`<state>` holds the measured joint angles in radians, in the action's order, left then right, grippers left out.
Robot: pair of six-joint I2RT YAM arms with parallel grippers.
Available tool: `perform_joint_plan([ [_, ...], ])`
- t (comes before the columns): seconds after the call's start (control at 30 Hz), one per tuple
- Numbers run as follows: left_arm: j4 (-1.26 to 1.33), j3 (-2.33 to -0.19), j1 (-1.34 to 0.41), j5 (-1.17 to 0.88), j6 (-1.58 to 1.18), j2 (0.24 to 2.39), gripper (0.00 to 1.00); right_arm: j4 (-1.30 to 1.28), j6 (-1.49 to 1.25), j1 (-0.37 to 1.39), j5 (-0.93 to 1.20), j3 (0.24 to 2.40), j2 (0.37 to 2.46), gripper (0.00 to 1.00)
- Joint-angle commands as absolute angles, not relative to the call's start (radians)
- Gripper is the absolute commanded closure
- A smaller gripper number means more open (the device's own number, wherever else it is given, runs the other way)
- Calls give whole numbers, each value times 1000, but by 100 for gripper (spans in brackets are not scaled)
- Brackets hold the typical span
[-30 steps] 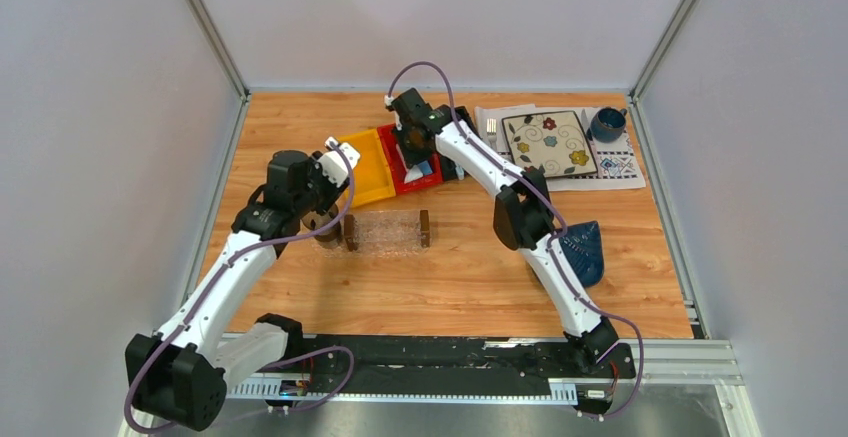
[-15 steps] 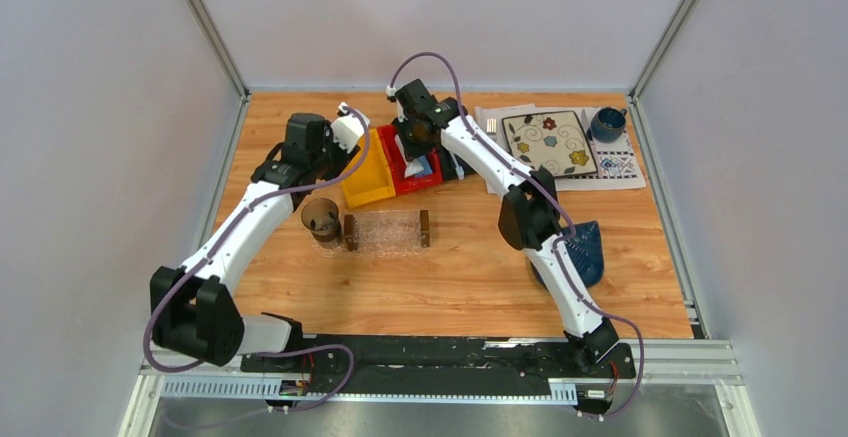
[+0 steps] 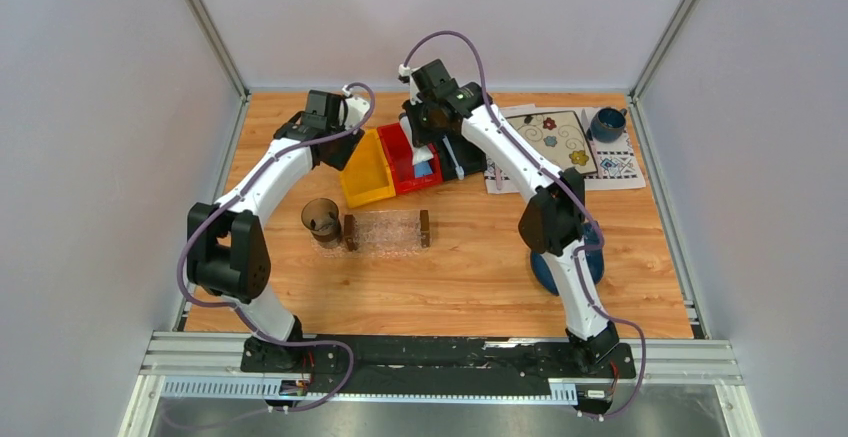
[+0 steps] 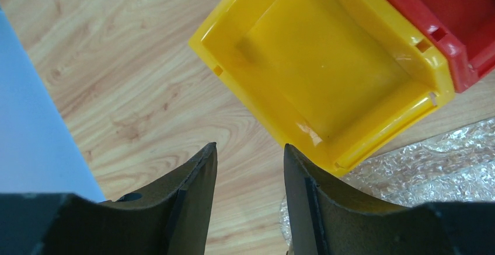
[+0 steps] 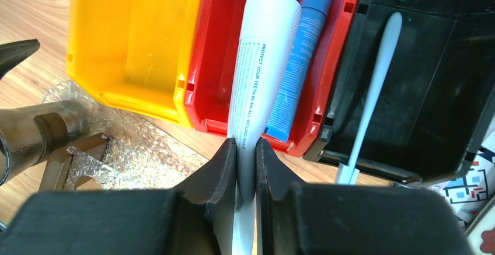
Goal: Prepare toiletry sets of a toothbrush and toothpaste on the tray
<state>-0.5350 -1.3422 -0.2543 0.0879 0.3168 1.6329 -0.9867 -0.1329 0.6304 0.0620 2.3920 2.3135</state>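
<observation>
One white toothpaste (image 5: 264,56), pinched in right tool (image 5: 246,150) (over red bin (image 5: 211,62)).

Wooden table (image 3: 470,277) with clear tray (image 3: 385,230), brown cup (image 3: 320,220), yellow bin (image 3: 365,170), red bin (image 5: 215,62), black bin (image 5: 435,86)

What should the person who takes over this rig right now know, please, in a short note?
Right claw: shut on the white toothpaste tube, gripping its flat end, over the red bin.
Left claw: open, holding nothing, above the table beside the yellow bin, which is empty.
The blue tube lies in the red bin. The toothbrush lies in the black bin.
The tray has nothing in it.
Done: one tube is gripped.
To do: bring the tube to the tray, then the toothbrush. No set is made yet.
</observation>
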Motion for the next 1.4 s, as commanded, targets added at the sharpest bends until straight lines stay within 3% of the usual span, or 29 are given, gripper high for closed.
perform_joint_plan([
  [0.0, -614, -1419, -222, 98, 200, 1680, 45, -959, -117, 621, 74, 2373, 2226, 100],
  [0.67, -681, -1555, -160, 8, 6, 1923, 45, -1002, -86, 600, 67, 2307, 2120, 100],
  [0.97, -704, -1667, -147, -15, -17, 2035, 67, -1019, -77, 586, 61, 2289, 2077, 100],
  [1.37, -713, -1787, -141, 43, 17, 2105, 64, -1035, -69, 577, 78, 2273, 2045, 100],
])
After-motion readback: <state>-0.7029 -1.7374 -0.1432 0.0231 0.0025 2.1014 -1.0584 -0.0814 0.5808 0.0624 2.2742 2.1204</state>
